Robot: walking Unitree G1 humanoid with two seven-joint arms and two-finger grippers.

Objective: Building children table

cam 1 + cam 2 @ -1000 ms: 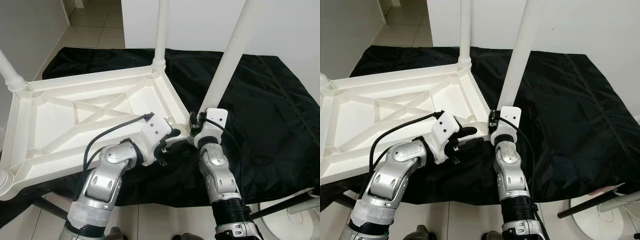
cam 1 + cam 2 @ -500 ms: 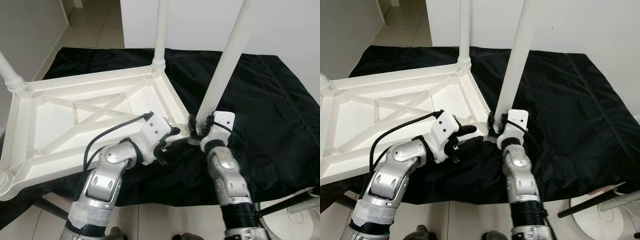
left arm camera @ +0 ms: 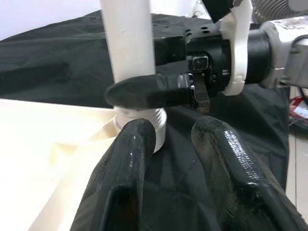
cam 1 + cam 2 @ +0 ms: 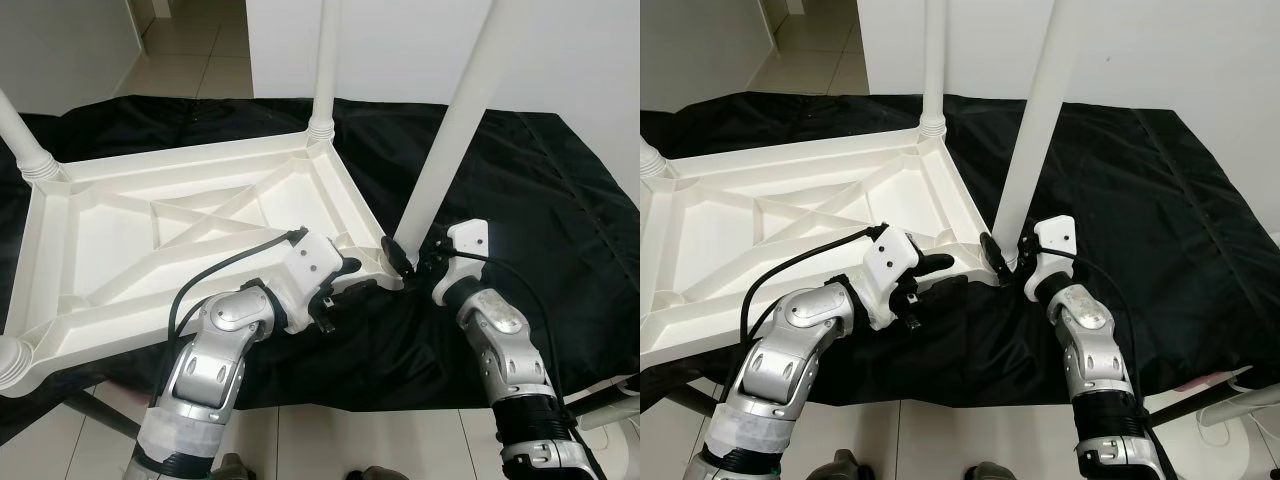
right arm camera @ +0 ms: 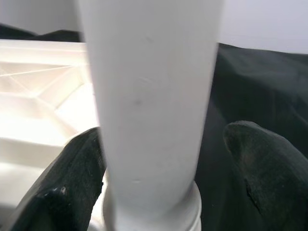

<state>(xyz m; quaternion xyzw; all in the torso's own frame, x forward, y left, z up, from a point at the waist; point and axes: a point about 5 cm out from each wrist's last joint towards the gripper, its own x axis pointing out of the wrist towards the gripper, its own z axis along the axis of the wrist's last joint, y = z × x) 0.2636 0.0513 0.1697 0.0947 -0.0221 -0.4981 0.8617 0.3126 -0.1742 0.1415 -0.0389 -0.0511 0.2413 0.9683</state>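
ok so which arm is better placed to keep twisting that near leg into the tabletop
Right. The right gripper has its fingers on either side of the base of the near leg, by its threaded collar. The left gripper lies beside the upturned tabletop rim, fingers apart, holding nothing.

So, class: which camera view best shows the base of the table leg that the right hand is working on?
The left wrist view: the leg's ribbed base meets the table corner, with a finger of the right hand across it. The right wrist view shows the shaft close and blurred. The eye views show more of the leg, its base small.
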